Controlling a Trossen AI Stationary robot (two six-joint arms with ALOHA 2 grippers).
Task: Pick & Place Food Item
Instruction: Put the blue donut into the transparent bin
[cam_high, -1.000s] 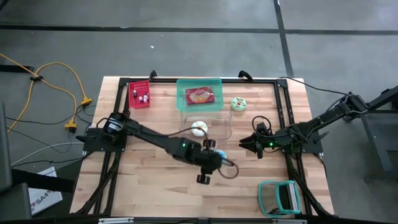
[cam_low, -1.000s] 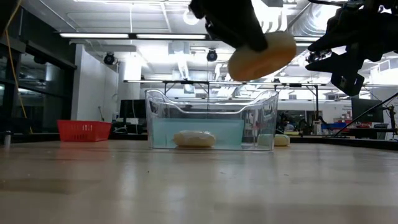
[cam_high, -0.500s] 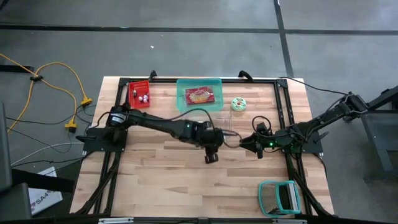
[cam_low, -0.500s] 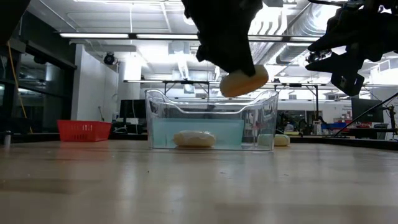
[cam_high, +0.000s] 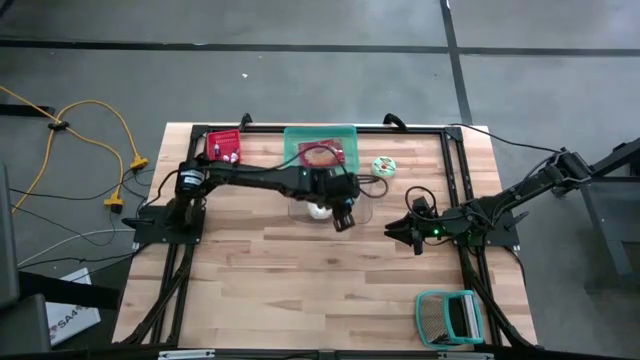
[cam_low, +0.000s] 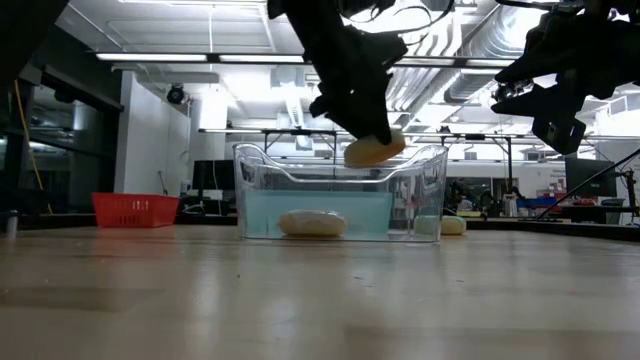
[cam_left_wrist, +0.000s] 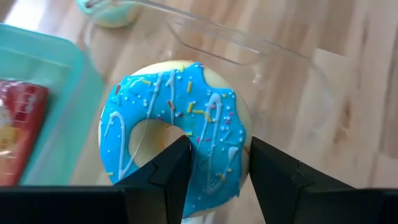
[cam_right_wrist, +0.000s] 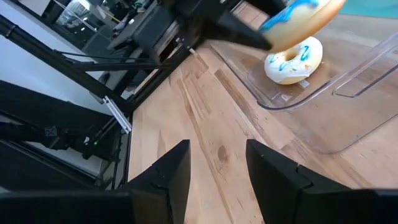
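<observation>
My left gripper (cam_high: 342, 218) is shut on a doughnut with blue icing and sprinkles (cam_left_wrist: 180, 112). It holds the doughnut (cam_low: 372, 150) in the air above the clear plastic bin (cam_low: 340, 195) at the middle of the table. A white-iced doughnut (cam_right_wrist: 292, 59) lies flat on the bin's floor (cam_high: 320, 208). My right gripper (cam_high: 392, 236) waits open to the right of the bin, with nothing between its fingers (cam_right_wrist: 217, 165). My left gripper pinches one side of the doughnut's ring (cam_left_wrist: 214, 134). One finger (cam_left_wrist: 177, 165) stands at the hole and the other (cam_left_wrist: 267, 165) on the outer edge. The fingers slant down from the table's left. The doughnut hangs tilted below them, clear of the bin.
A teal tray holding a red packet (cam_high: 320, 152) stands behind the bin. A small green and white item (cam_high: 383, 167) lies to its right and a red box (cam_high: 224, 150) at the far left. A teal object (cam_high: 450, 318) sits at the near right corner.
My left gripper has swung from the table's middle toward the far edge with the doughnut, rolling as it went. It now stands over the clear bin. The doughnut stayed in the hold and clear of the table.
</observation>
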